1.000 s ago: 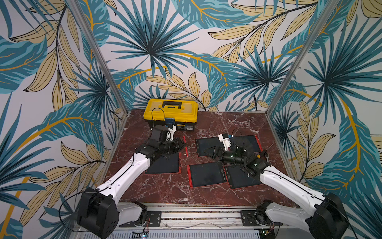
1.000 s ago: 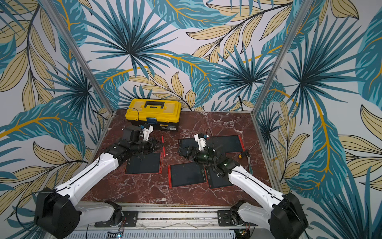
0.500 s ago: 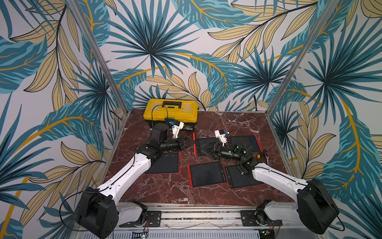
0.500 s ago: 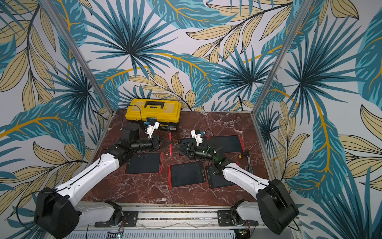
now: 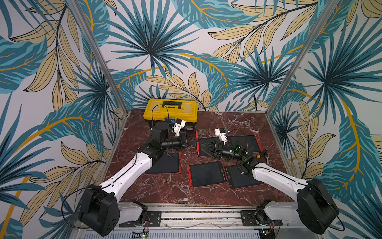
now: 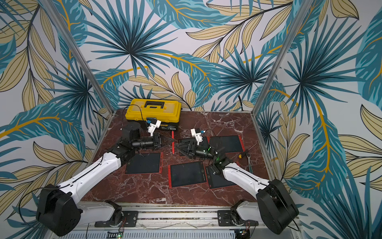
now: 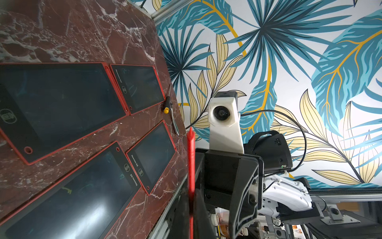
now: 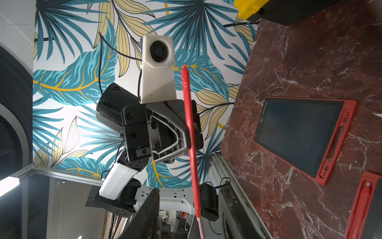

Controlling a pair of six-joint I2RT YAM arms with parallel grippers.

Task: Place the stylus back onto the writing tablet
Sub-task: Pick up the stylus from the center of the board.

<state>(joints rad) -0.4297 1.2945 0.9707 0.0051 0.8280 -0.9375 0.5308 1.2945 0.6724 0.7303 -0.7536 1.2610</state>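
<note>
Marble table (image 7: 82, 31), stylus (image 7: 190, 165) end cropped

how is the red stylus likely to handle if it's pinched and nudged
The red stylus looks thin and straight, sticking out both sides of the left claw without sagging, so probably stiff and light. Held at one narrow spot, it may pivot if nudged. Its round, smooth-looking body could roll once laid on a writing tablet.

Print on tablet (image 7: 142, 87) unreadable.
</note>
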